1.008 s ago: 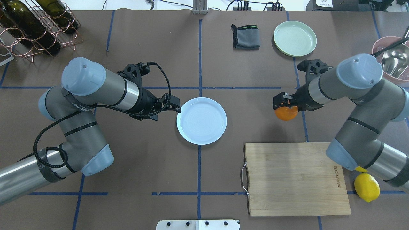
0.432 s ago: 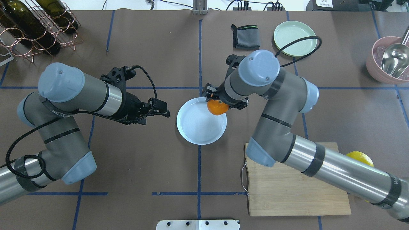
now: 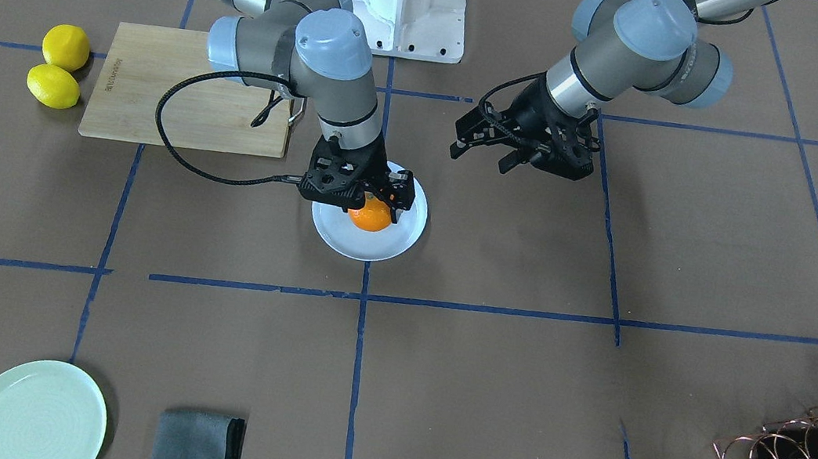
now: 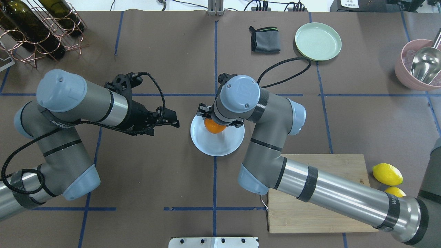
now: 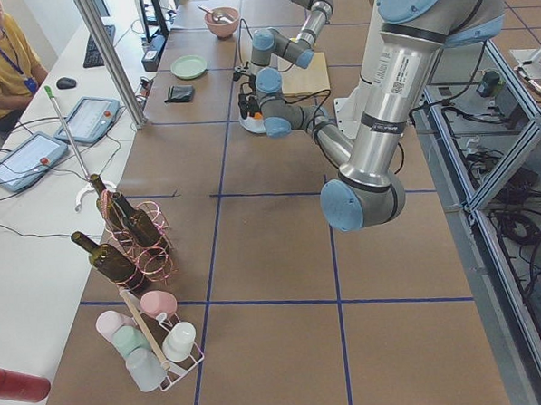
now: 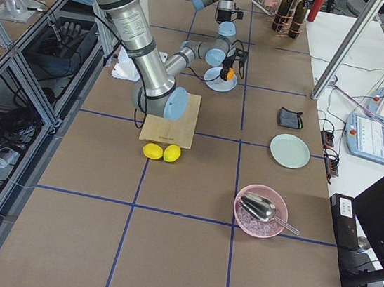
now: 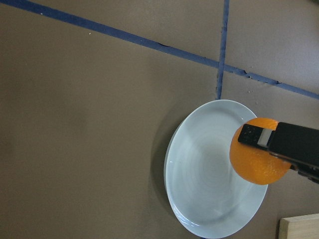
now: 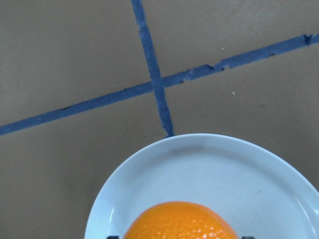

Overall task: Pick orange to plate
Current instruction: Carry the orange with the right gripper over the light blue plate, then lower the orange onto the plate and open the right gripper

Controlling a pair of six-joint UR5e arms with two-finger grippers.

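The orange [image 4: 213,126] hangs between the fingers of my right gripper [image 4: 217,121], which is shut on it. It sits over the far half of the pale bluish-white plate [image 4: 217,147] at the table's middle. Whether the fruit touches the plate I cannot tell. The front view shows the orange [image 3: 370,215] low over the plate [image 3: 359,248] in the right gripper [image 3: 369,205]. In the left wrist view one dark finger [image 7: 259,135] presses the orange [image 7: 256,167] above the plate [image 7: 209,189]. My left gripper [image 4: 175,121] stands open and empty, a short way left of the plate.
A wooden cutting board [image 4: 320,206] lies at the near right under my right forearm, with two lemons [image 4: 387,174] beside it. A pale green plate [image 4: 318,41] and grey cloth [image 4: 264,39] lie far right. A pink bowl [image 4: 418,65] and a bottle rack [image 4: 34,27] occupy the far corners.
My right arm swung left with the orange, from the table's right side to over the plate, then a bit farther over it. My left gripper drew back leftward from the plate's rim.
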